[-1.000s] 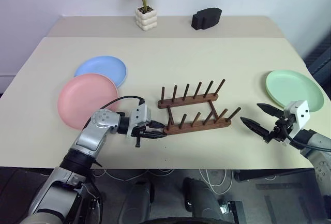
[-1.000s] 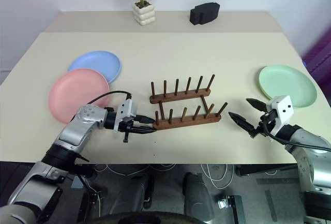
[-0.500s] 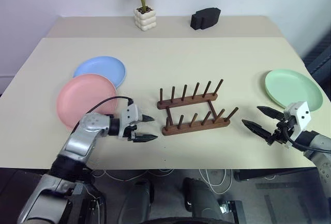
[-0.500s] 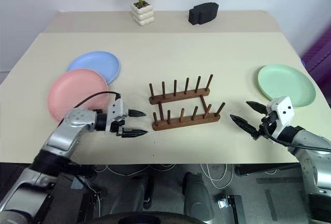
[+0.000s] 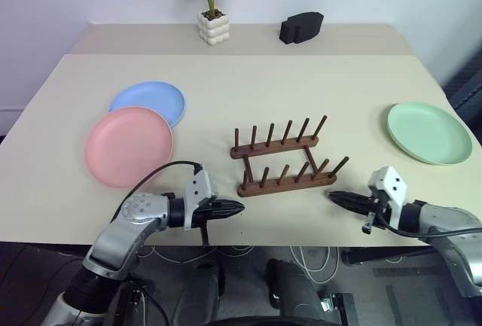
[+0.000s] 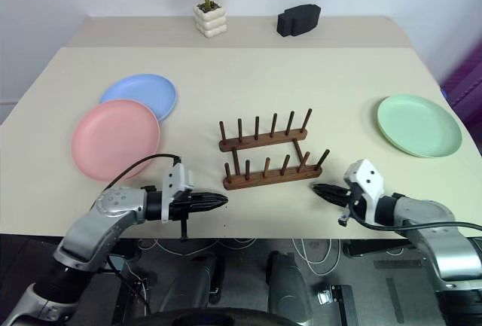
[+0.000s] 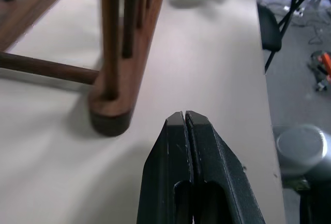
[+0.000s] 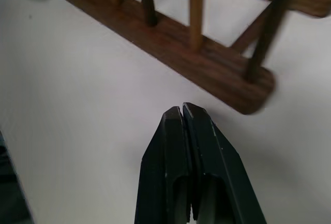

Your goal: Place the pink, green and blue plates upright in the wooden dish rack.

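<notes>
The wooden dish rack stands empty in the middle of the table, two pegged rails joined by crossbars. The pink plate lies flat at the left, overlapping the blue plate behind it. The green plate lies flat at the far right. My left gripper is shut and empty near the front edge, pointing at the rack's near left end. My right gripper is shut and empty too, pointing at the rack's near right end. Neither touches the rack.
A potted plant and a black block stand at the back of the table. The table's front edge runs just below both grippers. Open tabletop lies between the rack and the green plate.
Both grippers have shut. The left one drew back from the rack's left end toward the front edge. The right one moved left and lower, toward the rack's right end.
</notes>
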Controlling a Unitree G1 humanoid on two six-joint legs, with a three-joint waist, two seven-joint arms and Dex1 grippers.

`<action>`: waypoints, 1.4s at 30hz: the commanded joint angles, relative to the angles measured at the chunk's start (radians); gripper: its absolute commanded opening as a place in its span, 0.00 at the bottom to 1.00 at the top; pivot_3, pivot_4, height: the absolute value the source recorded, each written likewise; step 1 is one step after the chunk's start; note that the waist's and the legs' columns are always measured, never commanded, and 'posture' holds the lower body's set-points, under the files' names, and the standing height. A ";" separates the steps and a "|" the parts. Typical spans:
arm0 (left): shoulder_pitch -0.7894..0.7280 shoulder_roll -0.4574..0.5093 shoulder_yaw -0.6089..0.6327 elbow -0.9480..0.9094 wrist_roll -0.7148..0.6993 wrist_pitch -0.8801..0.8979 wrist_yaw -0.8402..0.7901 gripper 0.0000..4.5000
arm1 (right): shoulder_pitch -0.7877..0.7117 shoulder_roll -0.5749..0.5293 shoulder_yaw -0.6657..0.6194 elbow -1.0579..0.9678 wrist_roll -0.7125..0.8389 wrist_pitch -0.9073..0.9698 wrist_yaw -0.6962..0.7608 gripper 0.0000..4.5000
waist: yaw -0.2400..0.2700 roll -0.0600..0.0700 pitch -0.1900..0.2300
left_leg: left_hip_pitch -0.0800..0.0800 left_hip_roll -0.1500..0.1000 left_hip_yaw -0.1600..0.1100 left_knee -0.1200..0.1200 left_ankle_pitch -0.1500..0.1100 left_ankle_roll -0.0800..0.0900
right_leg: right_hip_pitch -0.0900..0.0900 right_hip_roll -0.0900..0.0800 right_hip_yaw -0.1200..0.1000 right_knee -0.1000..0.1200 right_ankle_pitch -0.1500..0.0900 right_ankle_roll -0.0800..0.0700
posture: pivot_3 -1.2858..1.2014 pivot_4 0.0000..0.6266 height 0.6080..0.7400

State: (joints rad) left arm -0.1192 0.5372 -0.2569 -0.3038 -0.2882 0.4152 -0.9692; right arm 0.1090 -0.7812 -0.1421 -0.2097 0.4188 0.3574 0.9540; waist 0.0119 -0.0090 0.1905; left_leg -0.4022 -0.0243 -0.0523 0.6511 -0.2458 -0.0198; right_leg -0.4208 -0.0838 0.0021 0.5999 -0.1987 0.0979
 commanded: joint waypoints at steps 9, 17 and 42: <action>-0.102 -0.104 -0.007 0.144 0.152 -0.093 0.200 0.00 | -0.099 0.105 0.076 0.073 -0.156 -0.112 -0.145 0.01 | 0.002 0.000 0.000 | 0.000 -0.001 0.000 0.000 0.000 0.000 | 0.000 0.000 0.000 0.000 0.001 -0.001 | 0.52 0.24 0.97; -0.146 -0.156 0.026 0.227 0.180 -0.149 0.288 0.00 | -0.171 0.152 0.087 0.171 -0.221 -0.212 -0.204 0.01 | -0.003 0.000 0.000 | 0.001 -0.001 0.000 0.000 0.000 0.000 | 0.001 0.001 0.000 0.000 0.001 -0.001 | 0.52 0.24 0.97; -0.155 -0.094 0.063 0.227 0.018 -0.045 0.094 0.00 | -0.330 0.224 0.139 0.399 -0.303 -0.363 -0.235 0.01 | -0.022 0.000 -0.001 | 0.012 -0.001 0.000 -0.004 0.000 0.000 | 0.011 0.002 0.000 -0.001 0.001 -0.001 | 0.52 0.24 0.97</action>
State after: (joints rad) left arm -0.2971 0.4283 -0.1901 0.0090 -0.2040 0.3199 -0.8077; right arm -0.2338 -0.5586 0.0043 0.2029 0.1133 0.0013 0.7170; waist -0.0099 -0.0088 0.1898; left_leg -0.3904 -0.0248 -0.0530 0.6474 -0.2459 -0.0197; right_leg -0.4100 -0.0822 0.0020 0.5984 -0.1982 0.0971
